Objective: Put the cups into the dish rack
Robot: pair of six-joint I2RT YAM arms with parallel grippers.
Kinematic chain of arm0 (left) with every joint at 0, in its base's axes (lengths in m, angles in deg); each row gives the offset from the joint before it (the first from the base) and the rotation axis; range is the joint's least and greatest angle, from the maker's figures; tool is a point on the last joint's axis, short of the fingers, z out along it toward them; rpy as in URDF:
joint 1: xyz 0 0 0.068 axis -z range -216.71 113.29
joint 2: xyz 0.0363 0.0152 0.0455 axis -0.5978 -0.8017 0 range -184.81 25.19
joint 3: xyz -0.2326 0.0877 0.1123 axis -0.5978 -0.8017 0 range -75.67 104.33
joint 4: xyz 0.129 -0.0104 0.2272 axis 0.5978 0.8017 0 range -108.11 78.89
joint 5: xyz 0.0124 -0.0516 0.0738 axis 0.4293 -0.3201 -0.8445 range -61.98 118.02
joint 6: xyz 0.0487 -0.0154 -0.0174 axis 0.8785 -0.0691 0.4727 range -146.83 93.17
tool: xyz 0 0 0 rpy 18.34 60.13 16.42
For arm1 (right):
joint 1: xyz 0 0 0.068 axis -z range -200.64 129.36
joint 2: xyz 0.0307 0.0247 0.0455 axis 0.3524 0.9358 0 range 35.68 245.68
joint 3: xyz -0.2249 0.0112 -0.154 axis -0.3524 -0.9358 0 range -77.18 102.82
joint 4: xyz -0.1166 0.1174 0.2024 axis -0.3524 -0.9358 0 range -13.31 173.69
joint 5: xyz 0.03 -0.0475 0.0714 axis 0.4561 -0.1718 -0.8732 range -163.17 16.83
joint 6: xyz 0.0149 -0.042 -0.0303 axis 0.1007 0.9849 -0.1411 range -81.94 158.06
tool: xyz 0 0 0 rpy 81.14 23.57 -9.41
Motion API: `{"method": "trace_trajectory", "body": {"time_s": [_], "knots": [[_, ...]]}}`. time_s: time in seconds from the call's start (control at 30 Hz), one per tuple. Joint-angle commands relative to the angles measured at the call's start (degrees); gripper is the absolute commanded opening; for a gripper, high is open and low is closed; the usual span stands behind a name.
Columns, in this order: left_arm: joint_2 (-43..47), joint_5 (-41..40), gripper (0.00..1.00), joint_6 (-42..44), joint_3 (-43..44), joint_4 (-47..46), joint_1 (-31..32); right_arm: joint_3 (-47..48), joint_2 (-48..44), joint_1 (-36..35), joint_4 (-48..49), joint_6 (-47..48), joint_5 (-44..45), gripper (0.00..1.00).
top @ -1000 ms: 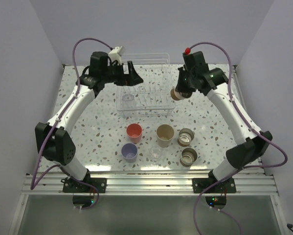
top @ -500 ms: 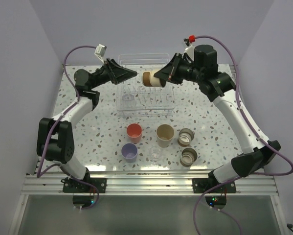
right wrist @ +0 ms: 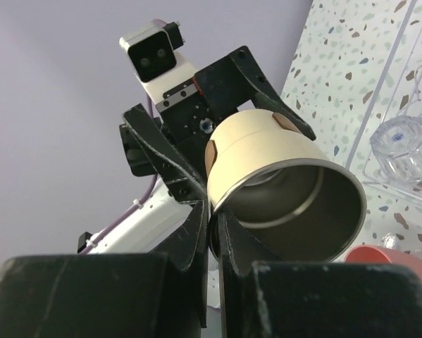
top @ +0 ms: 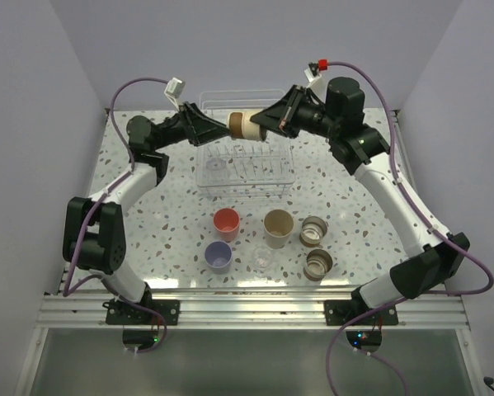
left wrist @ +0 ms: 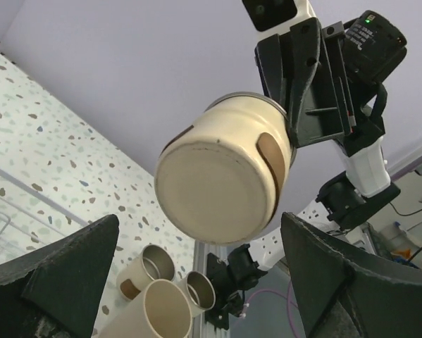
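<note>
My right gripper (top: 267, 122) is shut on the rim of a tan brown-rimmed cup (top: 247, 125), holding it sideways in the air above the white wire dish rack (top: 248, 188). In the right wrist view the fingers (right wrist: 196, 243) pinch the cup's wall (right wrist: 267, 151). My left gripper (top: 223, 126) is open and empty. It faces the cup's base (left wrist: 218, 186), which sits between its wide-spread fingers (left wrist: 56, 282) without touching them. One clear glass (top: 217, 165) stands in the rack's left part. On the table are the coral-red cup (top: 226, 221), the lavender cup (top: 218, 256), the beige cup (top: 278, 227), a clear glass (top: 262, 260) and two tan cups (top: 314, 231) (top: 318, 264).
The rack stands at the far middle of the speckled table (top: 164, 214). The loose cups cluster in the near middle. Walls close in on both sides and at the back, and a metal rail (top: 247, 309) runs along the near edge.
My right arm swung the tan cup from the rack's right side up and left over the rack. My left gripper lifted from over the rack and turned to face the cup.
</note>
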Motion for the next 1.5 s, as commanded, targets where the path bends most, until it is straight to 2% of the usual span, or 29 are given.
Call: {"method": "trace_trajectory", "body": {"time_s": [0.0,0.07,0.23,0.37,0.5,0.7,0.83,0.97,1.1,1.2,1.33,1.47], "knots": [[2.5,-0.4,1.00,7.3,0.8,6.1,0.1,-1.8,-1.8,-0.2,6.3,-3.2,-2.6,0.00],[2.1,-0.9,1.00,5.1,0.1,2.8,0.1,-2.6,-2.2,-0.4,7.2,-4.4,-2.8,0.00],[-0.7,-1.4,1.00,-7.4,-0.7,-14.2,0.2,-4.2,-2.2,-0.8,9.1,-5.3,-3.3,0.00],[-2.2,-0.3,0.99,-10.7,0.2,-18.1,0.9,-5.5,-2.5,-0.9,11.6,-6.7,-3.1,0.00],[-2.1,0.9,0.98,-8.2,0.4,-16.0,1.9,-6.8,-2.7,-0.9,15.5,-8.8,-3.0,0.00],[1.4,-1.4,0.98,6.3,0.0,3.6,2.0,-6.4,-2.5,-0.9,16.6,-9.4,-4.0,0.00],[2.5,-3.3,0.99,9.1,0.3,6.9,1.8,-7.4,-3.2,-0.9,16.6,-9.2,-4.0,0.00],[2.0,-4.0,0.99,2.7,-1.2,-2.5,1.5,-8.7,-3.8,-1.0,17.3,-9.6,-4.5,0.00],[-0.6,-3.5,0.99,-8.5,-1.0,-17.4,1.5,-9.6,-3.7,-0.9,17.5,-9.9,-4.8,0.00],[-2.1,-3.3,0.97,-13.9,-0.7,-24.2,1.5,-9.7,-3.7,-1.0,19.0,-9.8,-4.8,0.00],[-2.2,-3.0,0.89,-14.9,-0.8,-24.7,1.5,-10.2,-3.4,-1.0,19.9,-9.9,-4.6,0.00],[-1.5,-2.3,0.87,-13.4,-1.4,-23.1,1.5,-12.0,-3.4,-0.9,21.6,-10.8,-4.6,0.00]]}}
